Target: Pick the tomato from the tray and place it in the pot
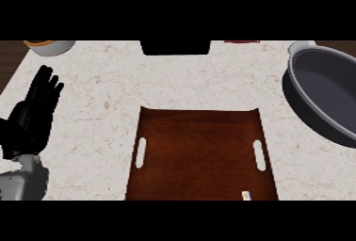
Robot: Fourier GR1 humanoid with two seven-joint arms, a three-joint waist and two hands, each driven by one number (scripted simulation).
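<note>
A dark wooden tray (pixel 200 155) with two slot handles lies on the counter at the lower middle; no tomato shows on it. The grey pot (pixel 332 92) sits at the right edge, partly cut off, and the part of its inside that shows holds nothing. My left hand (pixel 31 117) rests at the left edge, fingers straight and pointing up, well left of the tray and holding nothing. My right hand does not appear in the head view. No tomato is visible anywhere.
A small bowl (pixel 49 46) with an orange rim stands at the back left corner. A black object (pixel 175 47) sits at the back middle, and a red strip (pixel 242 42) shows just to the right of it. Pale marble counter (pixel 104 84) surrounds the tray.
</note>
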